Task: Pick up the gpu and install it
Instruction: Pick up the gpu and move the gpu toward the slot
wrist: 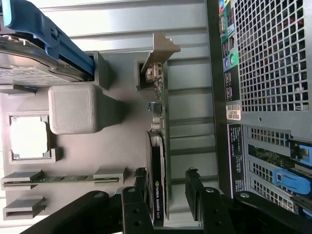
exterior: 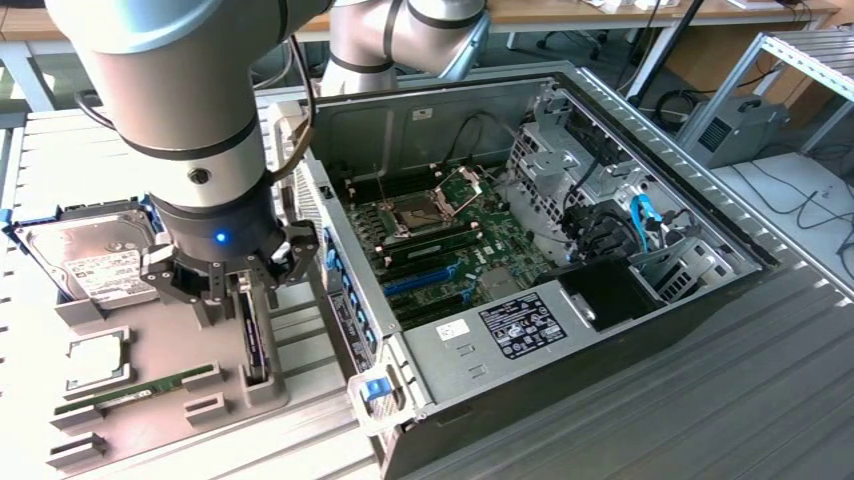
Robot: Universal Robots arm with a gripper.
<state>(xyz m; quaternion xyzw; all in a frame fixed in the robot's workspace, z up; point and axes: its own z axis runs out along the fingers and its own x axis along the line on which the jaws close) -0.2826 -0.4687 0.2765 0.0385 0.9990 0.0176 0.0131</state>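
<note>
Over grey tray (exterior: 160, 345) (wrist: 122, 146), just at exterior view's left of opened computer case (exterior: 360, 125) (wrist: 273, 58), gripper (exterior: 247, 285) (wrist: 166, 178) is held low, fingers spread apart, nothing clamped. gpu (exterior: 251, 338) (wrist: 158, 146) is stood on edge in tray slot, straddled by both fingers, with gap seen on one side in wrist view. Silver bracket (wrist: 163, 46) is pointed away from gripper. Hard drive (exterior: 94, 255) (wrist: 29, 63), chip (exterior: 94, 362) (wrist: 28, 137) and memory stick (exterior: 140, 388) (wrist: 63, 179) are seated in other tray pockets, fwiw.
</note>
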